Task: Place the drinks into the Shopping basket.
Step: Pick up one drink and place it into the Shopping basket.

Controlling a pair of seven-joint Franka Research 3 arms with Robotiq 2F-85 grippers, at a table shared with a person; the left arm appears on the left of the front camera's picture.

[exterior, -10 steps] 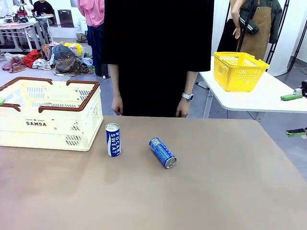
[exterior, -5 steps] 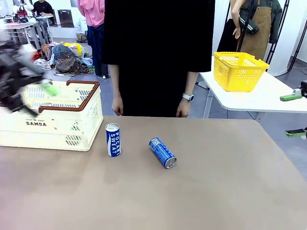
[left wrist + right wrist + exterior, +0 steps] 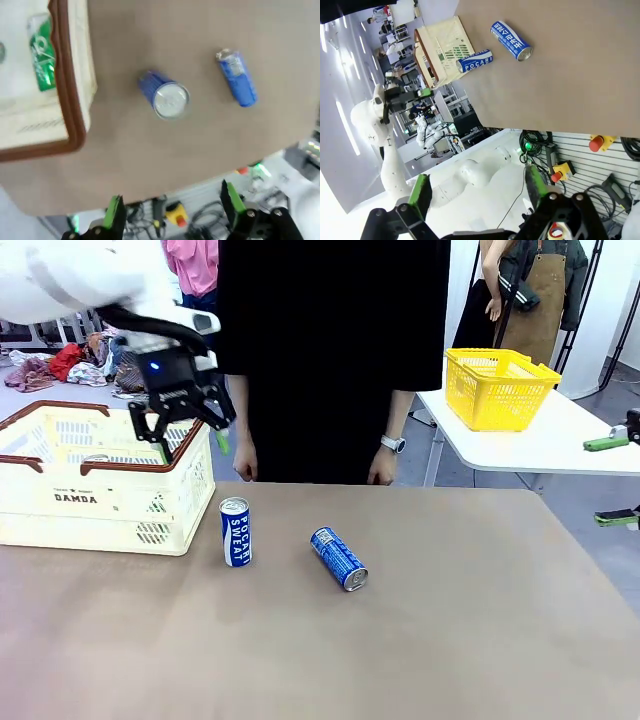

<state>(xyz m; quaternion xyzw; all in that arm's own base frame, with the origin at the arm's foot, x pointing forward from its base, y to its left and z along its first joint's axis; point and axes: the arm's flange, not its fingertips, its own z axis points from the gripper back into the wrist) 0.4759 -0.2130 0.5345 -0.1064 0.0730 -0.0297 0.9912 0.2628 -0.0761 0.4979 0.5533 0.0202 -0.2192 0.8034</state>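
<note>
– Trouble could start with the upright blue can [image 3: 235,531], we think. Our left gripper [image 3: 185,430] hangs over the right end of the Shopping basket [image 3: 100,505], jaws spread wide and empty. That can stands on the bench [image 3: 450,640] just beside the basket's near corner.

– So if we come down off-centre, one finger clips the top and tips it?

– Yes, and a slim can on its side rolls. The lying blue can [image 3: 339,558] is the same worry. It rests near the middle of the bench, well apart from the basket, and a nudge across its length could send it rolling off.

– We'd also watch the brown rim [image 3: 150,466]. The upright can is so near the basket wall that the finger on that side may catch the rim or wedge between wall and can.

– And the drop?

– The green can [image 3: 44,55] already lies in the basket. If we release from too high, a can could land on it and bounce or dent.

– Our right gripper [image 3: 479,190]?

– Wide and empty too, up off the bench's near edge. If both arms go for the middle, we risk crossing them. A person's hand [image 3: 381,465] also hangs at the far edge, near any long reach.
</note>
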